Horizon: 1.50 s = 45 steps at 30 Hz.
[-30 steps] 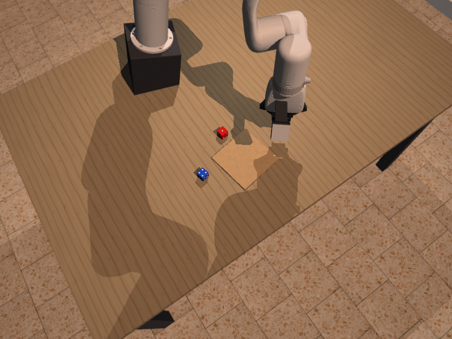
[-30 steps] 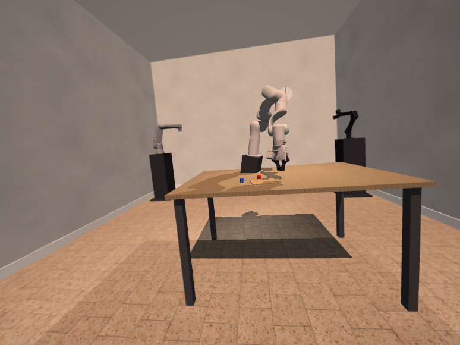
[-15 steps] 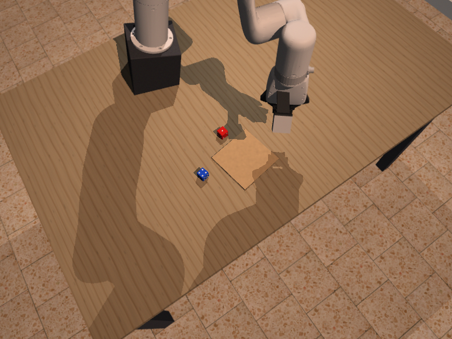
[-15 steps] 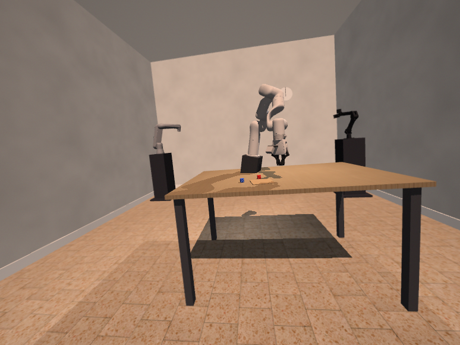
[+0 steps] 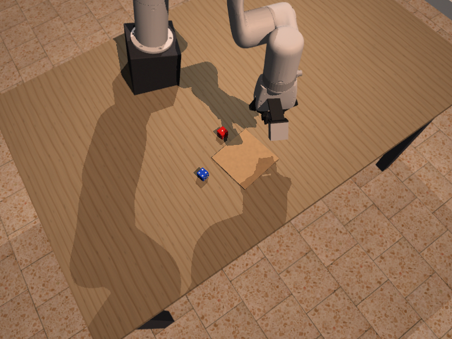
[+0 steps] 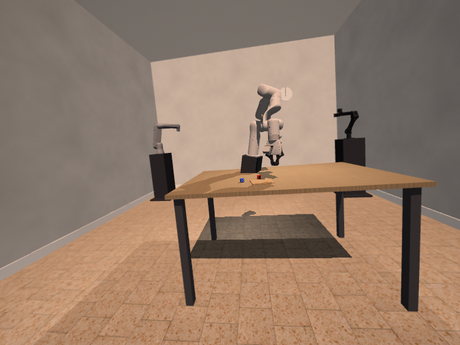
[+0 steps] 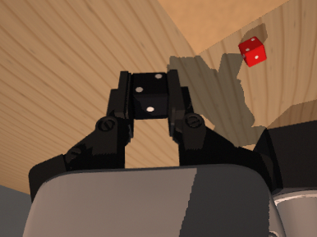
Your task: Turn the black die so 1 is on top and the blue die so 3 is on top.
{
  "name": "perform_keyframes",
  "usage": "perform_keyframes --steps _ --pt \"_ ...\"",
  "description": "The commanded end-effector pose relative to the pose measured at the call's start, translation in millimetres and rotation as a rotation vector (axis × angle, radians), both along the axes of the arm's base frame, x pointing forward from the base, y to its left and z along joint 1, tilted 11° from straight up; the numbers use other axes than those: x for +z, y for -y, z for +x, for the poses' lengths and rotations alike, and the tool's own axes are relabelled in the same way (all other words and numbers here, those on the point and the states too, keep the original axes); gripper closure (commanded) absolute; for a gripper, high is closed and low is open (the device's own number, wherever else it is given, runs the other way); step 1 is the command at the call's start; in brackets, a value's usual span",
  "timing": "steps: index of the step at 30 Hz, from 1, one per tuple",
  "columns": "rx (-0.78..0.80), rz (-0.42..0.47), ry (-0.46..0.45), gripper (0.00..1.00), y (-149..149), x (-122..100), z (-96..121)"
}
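My gripper (image 6: 274, 163) (image 7: 149, 84) is shut on the black die (image 7: 144, 102) and holds it above the table, beyond a corner of the mat. In the wrist view the black die shows a one on the face toward the hand and a two on the neighbouring face. In the top view the fingers and this die are hidden. The tan mat (image 5: 239, 154) (image 6: 256, 182) (image 7: 230, 7) lies flat. The blue die (image 5: 202, 173) (image 6: 242, 180) lies on the table left of the mat, four on top. The red die (image 5: 222, 132) (image 6: 258, 176) (image 7: 253, 52) lies off the mat, one on top.
The arm's black base block (image 5: 155, 72) (image 6: 251, 163) stands on the wooden table (image 5: 339, 71) (image 6: 326, 175). The arm's shadows fall across the table and part of the mat. Two other arms stand on pedestals (image 6: 161, 175) (image 6: 350, 151) beyond the table.
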<state>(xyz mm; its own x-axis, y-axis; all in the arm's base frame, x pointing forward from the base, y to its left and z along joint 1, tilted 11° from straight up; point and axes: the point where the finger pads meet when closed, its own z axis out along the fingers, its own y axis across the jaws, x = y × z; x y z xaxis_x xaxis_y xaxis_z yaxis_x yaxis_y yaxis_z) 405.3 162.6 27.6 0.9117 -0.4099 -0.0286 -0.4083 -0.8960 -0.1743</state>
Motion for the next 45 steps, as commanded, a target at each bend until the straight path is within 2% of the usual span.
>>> perform_keyframes --steps 1,10,12,17,35,45 --pt "0.169 0.01 0.037 0.79 31 -3 0" --pt "0.435 -0.003 0.086 0.79 77 -10 -7" --pt "0.435 -0.003 0.086 0.79 77 -10 -7" --pt "0.558 -0.009 0.109 0.79 97 -13 -13" --pt "0.567 -0.01 0.111 0.79 99 -14 -13" --pt "0.568 -0.009 0.111 0.79 95 -33 -12"
